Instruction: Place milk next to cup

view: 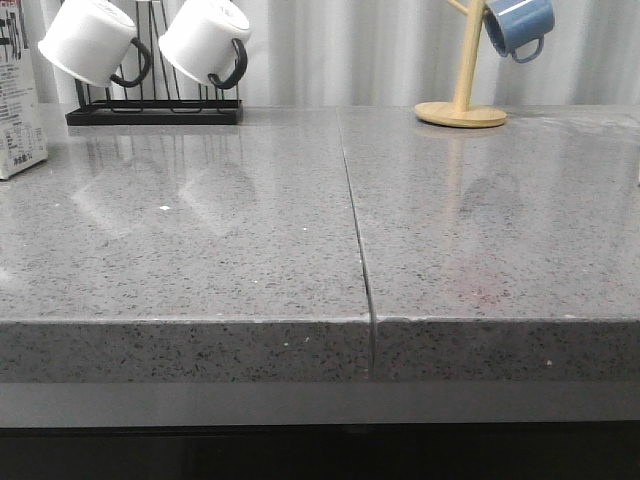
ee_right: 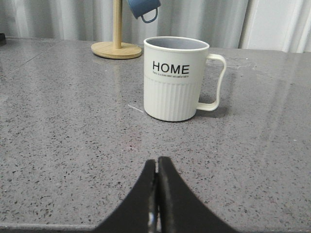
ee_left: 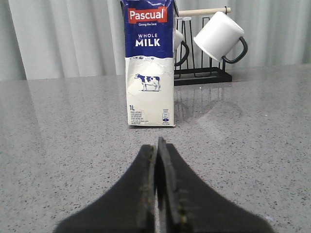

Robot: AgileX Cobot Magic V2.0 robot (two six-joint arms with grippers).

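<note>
1. Left gripper (ee_left: 159, 145) – fingers pressed together, holding nothing; the milk (ee_left: 148, 63) stands upright on the grey counter (ee_left: 58, 136) ahead
2. Right gripper (ee_right: 157, 167) – fingers together, empty; the cup (ee_right: 175, 80) stands upright ahead, apart from it

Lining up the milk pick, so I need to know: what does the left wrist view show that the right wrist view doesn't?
Only the left wrist view: the upright milk, a white mug on a black rack, and the left gripper, shut and empty. Only the right wrist view: the cup, upright with HOME facing the camera, the blue mug on its wooden stand, and the right gripper, shut. Both: the grey countertop and pale curtain.
</note>
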